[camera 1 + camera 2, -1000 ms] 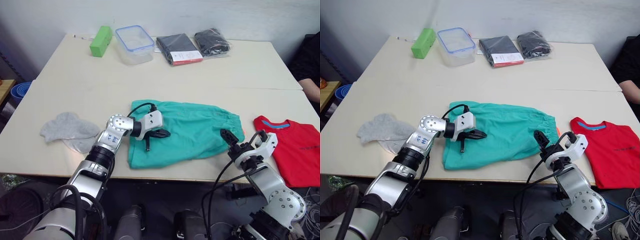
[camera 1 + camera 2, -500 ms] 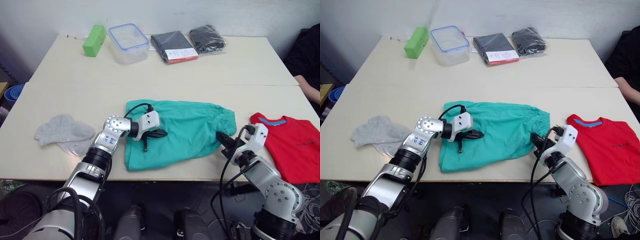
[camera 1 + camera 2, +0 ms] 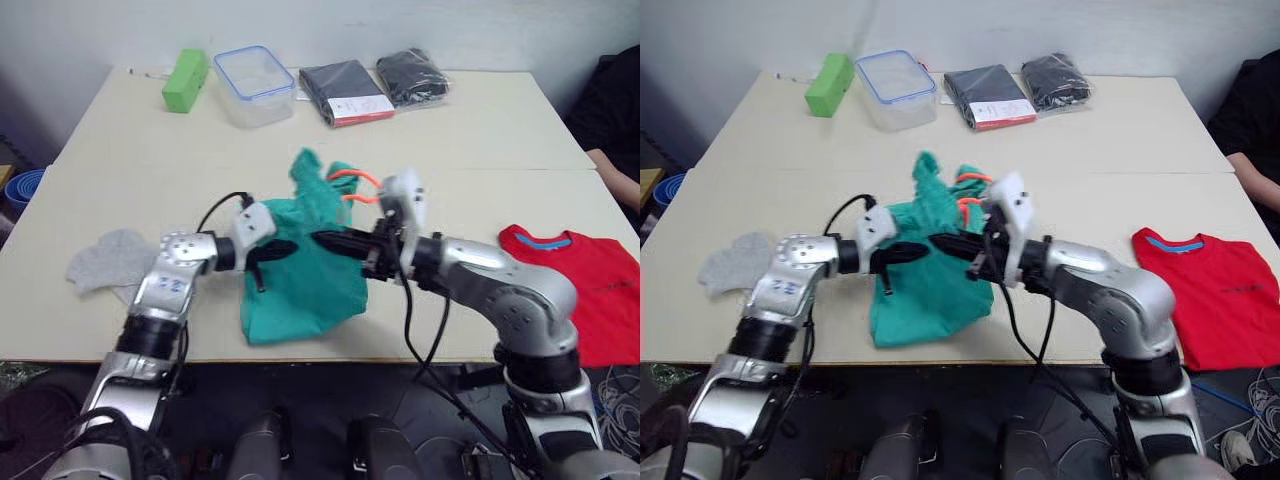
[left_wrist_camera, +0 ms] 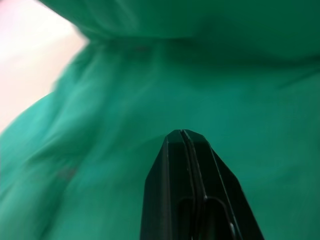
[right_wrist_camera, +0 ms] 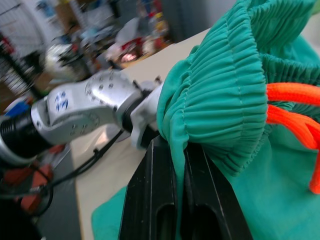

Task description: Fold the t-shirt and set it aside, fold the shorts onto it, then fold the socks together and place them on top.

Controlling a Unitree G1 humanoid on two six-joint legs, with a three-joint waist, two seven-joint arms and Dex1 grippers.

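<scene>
Shorts-folding step: right claw [image 3: 330,240] clamped on the shorts [image 3: 300,290] waistband, left claw [image 3: 285,246] closed, just above the cloth. Next, lay the waistband flat.

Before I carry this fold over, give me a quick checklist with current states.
1. Right gripper shut on the shorts at the waistband: ok.
2. Left gripper shut, just above the shorts: ok; whether it holds cloth: cannot tell.
3. Orange drawstring hanging loose near the right gripper: not ok.
4. T-shirt folded and set aside: ok.
5. Shorts on the t-shirt: not ok.
6. Socks apart from the shorts: ok.
</scene>
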